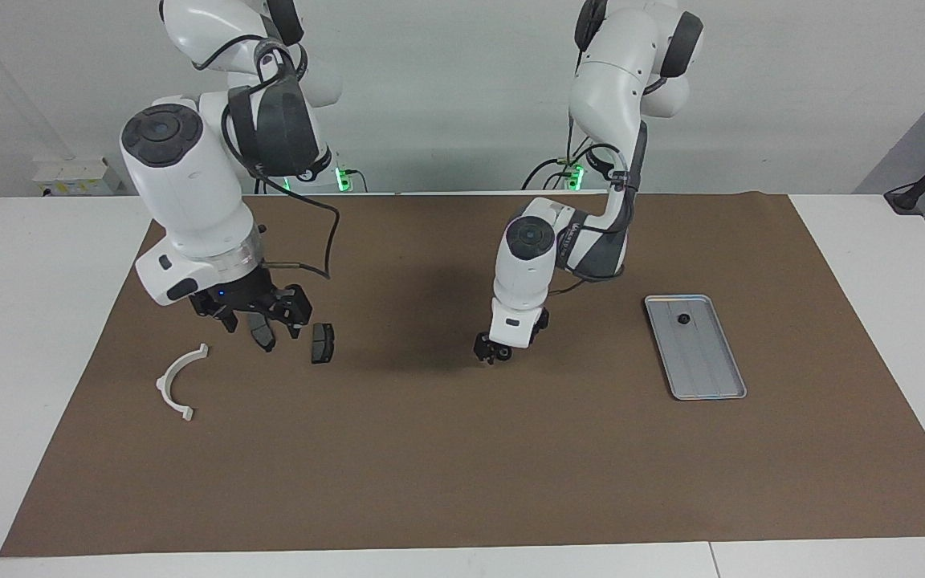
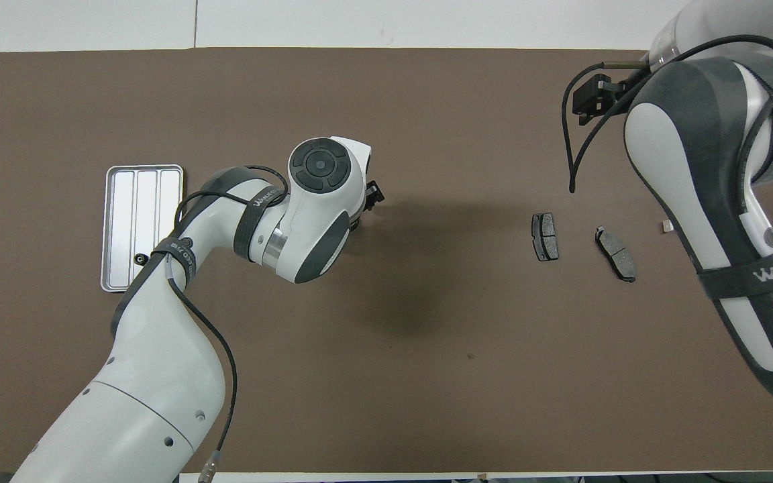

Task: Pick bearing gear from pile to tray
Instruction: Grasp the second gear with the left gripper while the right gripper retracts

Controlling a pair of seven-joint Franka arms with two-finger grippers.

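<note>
One small black ring [image 1: 682,319] lay in the tray [image 1: 710,376], at the end nearer the robots, and the tray sat toward the left arm's end of the brown mat [image 1: 462,474]. No other ring showed in the open anywhere on the mat.

And the left gripper [image 1: 494,353] was down low over the middle of the mat, well apart from the tray, fingers spread with nothing visibly between them. Whether a ring sat under its tips could not be told, because the wrist hid that spot from above.

Over at the right arm's end, the right gripper [image 1: 260,319] hung above the two dark pads [image 2: 545,236], fingers wide and empty. The white half-ring bracket [image 1: 176,384] lay just past them, toward the table's edge.

My read was that the left arm was the one working and the right was hanging back, high over the mat. To do this step well, the left should have come straight down with a finger on each side of the ring, tips all but on the mat, because a ring that small and round would skid away from a lopsided squeeze. A slow close, a clean vertical lift, then a low release onto a bare groove of the tray would have stopped it rolling. The right arm needed to stay off the pads.
</note>
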